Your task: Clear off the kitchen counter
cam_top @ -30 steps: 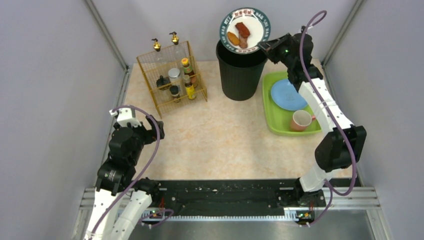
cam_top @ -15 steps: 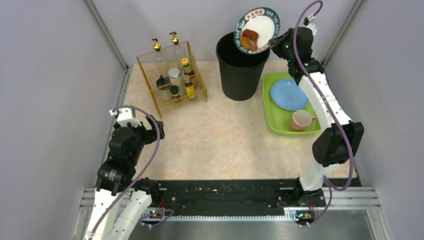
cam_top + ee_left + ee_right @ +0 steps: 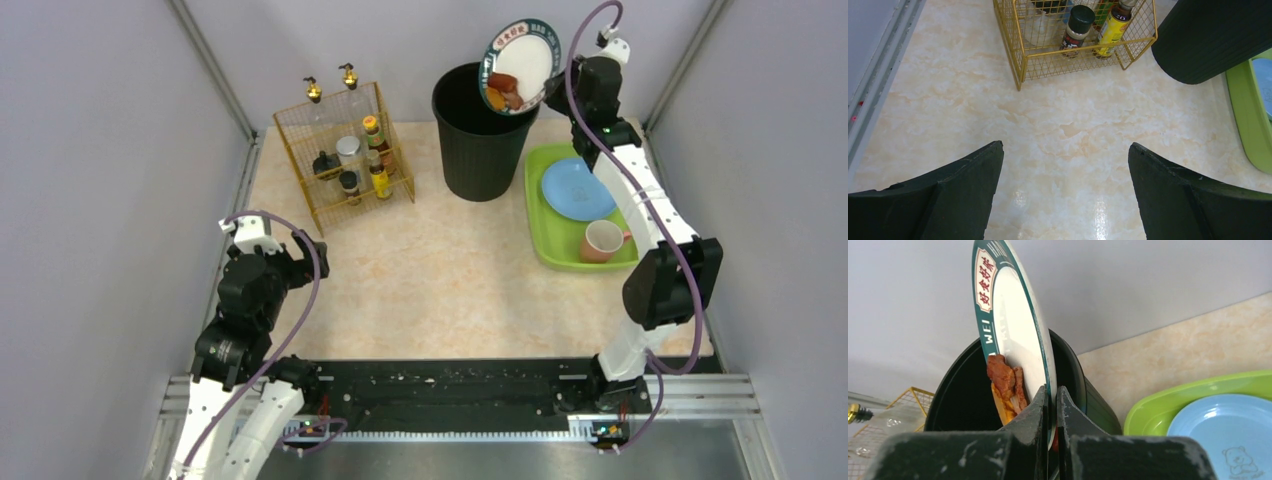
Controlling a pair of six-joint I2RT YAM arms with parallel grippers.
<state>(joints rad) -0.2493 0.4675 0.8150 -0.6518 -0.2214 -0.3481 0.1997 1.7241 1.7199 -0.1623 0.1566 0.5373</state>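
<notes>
Above the black bin at the back of the table, the right gripper pinches the lower rim of a plate, one finger pressed against each face. This white plate with a dark green border is tipped steeply, almost on edge, with its face turned toward the bin. Reddish-brown and orange food pieces sit low on the plate, over the bin's open mouth.

The bin stands at the back of the kitchen counter, the speckled beige top that fills the workspace. Just beside the bin on the right lies a lime-green tray holding a blue plate and a pink cup. Left of the bin stands a gold wire rack with several bottles inside.

Near the left edge, the left gripper hangs over bare counter with its fingers spread wide and nothing between them, facing the rack
</notes>
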